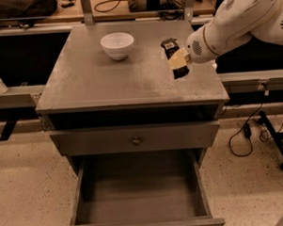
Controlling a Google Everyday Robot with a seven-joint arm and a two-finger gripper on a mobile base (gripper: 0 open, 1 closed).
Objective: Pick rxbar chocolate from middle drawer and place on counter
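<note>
The rxbar chocolate (173, 57) is a flat black bar, tilted over the right part of the counter (107, 83). My gripper (178, 60) is opening around it, its tan fingers (177, 62) across the bar's middle, with the white arm reaching in from the right. Whether the bar's lower end touches the counter, I cannot tell. The middle drawer (140, 192) stands pulled open below, its grey floor bare.
A white bowl (117, 45) sits on the counter's back left of centre. The drawer above (135, 140) is closed, with a round knob. Cables and a stand leg lie on the floor at the right. A shelf rail runs behind the cabinet.
</note>
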